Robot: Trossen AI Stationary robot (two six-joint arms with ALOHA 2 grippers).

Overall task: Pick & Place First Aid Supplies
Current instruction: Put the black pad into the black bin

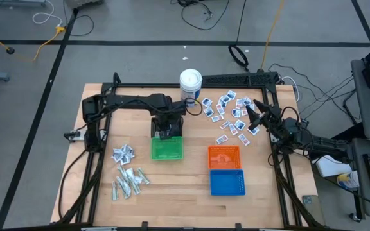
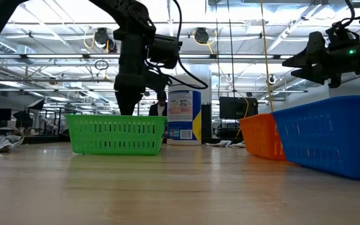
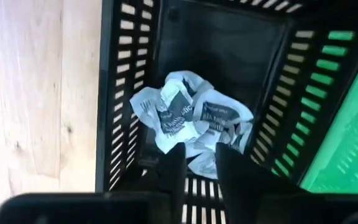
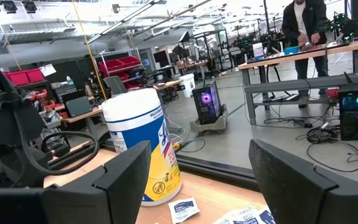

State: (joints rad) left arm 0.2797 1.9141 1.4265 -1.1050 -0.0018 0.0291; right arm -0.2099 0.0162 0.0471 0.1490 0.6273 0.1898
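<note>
Left gripper [image 3: 201, 163] is down over the black basket [image 3: 129, 93], fingers slightly parted, nothing between them, with crumpled white packets [image 3: 188, 121] lying on the basket floor just below. The basket sits mid-table, touching the green basket [image 1: 166, 149]. Right gripper [image 1: 254, 115] hangs wide open and empty above the scattered white squares [image 1: 230, 112] towards the table's far right corner, beside the white canister [image 1: 190, 85]. Judging progress: early going. A few packets are binned, but that scatter and the pile of narrow strips [image 1: 127, 179] near the left edge are waiting. Orange basket [image 1: 224, 156] and blue basket [image 1: 227, 182] look empty; the green one's contents are hard to make out.
</note>
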